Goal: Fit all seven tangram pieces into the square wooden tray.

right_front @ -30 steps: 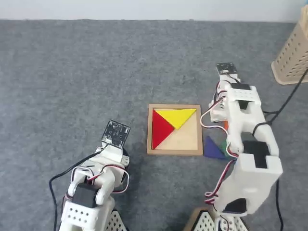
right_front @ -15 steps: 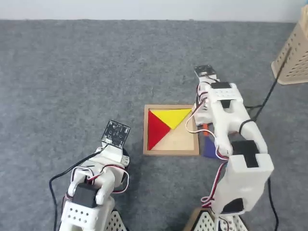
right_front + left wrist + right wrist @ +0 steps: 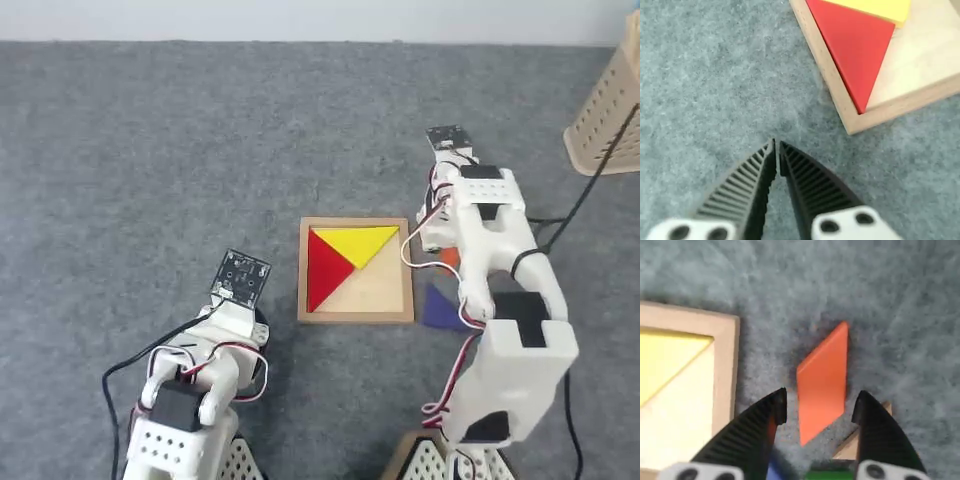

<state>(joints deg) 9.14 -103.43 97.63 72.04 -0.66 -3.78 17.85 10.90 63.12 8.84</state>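
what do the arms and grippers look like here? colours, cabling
Left arm and right arm: white printed shells, black servo blocks, loose red, white and black wires, a small dark board at each wrist. Left gripper and right gripper: black tapered fingers on white mounts with round holes; the left's are ribbed.

Grey carpet (image 3: 150, 150), red triangle (image 3: 324, 270), yellow triangle (image 3: 359, 241), orange parallelogram (image 3: 822, 382)

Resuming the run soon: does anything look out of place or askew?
Nothing damaged or spilled. The red triangle and yellow triangle lie flat in the wooden tray. The orange parallelogram and a purple triangle lie loose on the carpet beside it, the orange one under the open right claw.
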